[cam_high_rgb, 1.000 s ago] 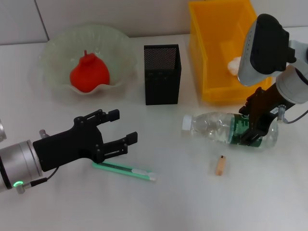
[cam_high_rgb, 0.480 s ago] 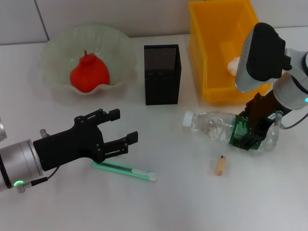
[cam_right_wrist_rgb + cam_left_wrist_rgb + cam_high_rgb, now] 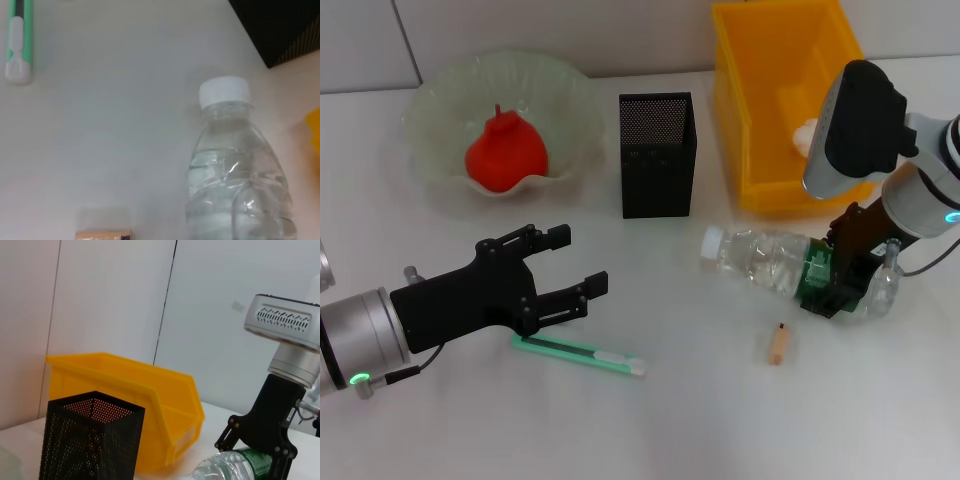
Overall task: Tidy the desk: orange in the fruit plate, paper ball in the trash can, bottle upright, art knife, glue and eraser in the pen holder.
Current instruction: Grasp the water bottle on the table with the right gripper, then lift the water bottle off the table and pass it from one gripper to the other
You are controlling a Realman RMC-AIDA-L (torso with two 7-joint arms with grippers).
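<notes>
The orange [image 3: 505, 152] lies in the pale-green fruit plate [image 3: 432, 105]. A white paper ball [image 3: 807, 135] rests inside the yellow trash can [image 3: 760, 110]. The bottle [image 3: 768, 262] lies on its side, white cap pointing left, with my right gripper [image 3: 835, 278] shut on its green-labelled part. In the right wrist view the bottle [image 3: 235, 170] is at the lower right. The mint-green art knife [image 3: 580, 353] lies flat, just below my open left gripper [image 3: 578, 260]. The black mesh pen holder [image 3: 658, 155] stands upright between plate and can.
A small tan stub with a dark tip [image 3: 777, 345] lies on the table in front of the bottle. The left wrist view shows the pen holder [image 3: 90, 440], trash can [image 3: 150, 395] and right gripper [image 3: 260, 440] on the bottle.
The right gripper has turned the bottle a little: its cap end has swung toward the far side and its base toward me. The left arm has not moved.
</notes>
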